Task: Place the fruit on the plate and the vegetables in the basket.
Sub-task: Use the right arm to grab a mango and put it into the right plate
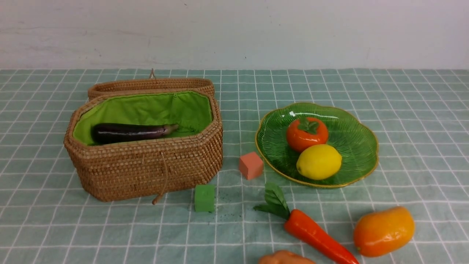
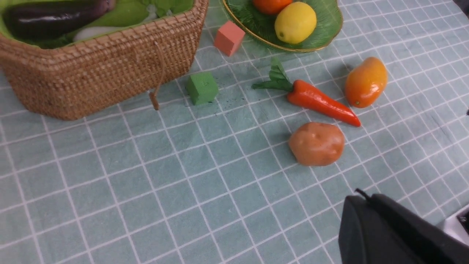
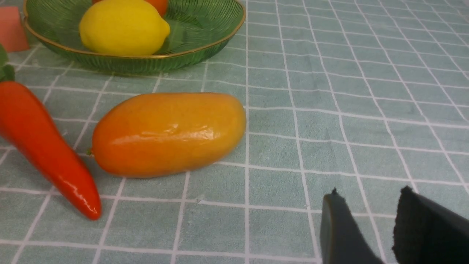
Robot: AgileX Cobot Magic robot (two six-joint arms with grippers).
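The open wicker basket (image 1: 146, 170) stands at the left and holds the purple eggplant (image 1: 128, 132); a white radish (image 2: 95, 33) shows beside it in the left wrist view. The green plate (image 1: 353, 146) carries the round orange-red fruit (image 1: 306, 134) and the lemon (image 1: 318, 161). On the cloth in front lie the carrot (image 1: 315, 234), the mango (image 1: 383, 231) and the potato (image 2: 317, 143). My left gripper (image 2: 361, 198) is shut and empty, hovering short of the potato. Near the mango (image 3: 168, 134), my right gripper (image 3: 370, 192) stands open, holding nothing. Neither gripper shows in the front view.
A salmon cube (image 1: 251, 165) sits between basket and plate, and a green cube (image 1: 204, 198) lies by the basket's front corner. The basket's lid (image 1: 150, 85) hangs open behind it. A white wall closes off the far side of the checked cloth.
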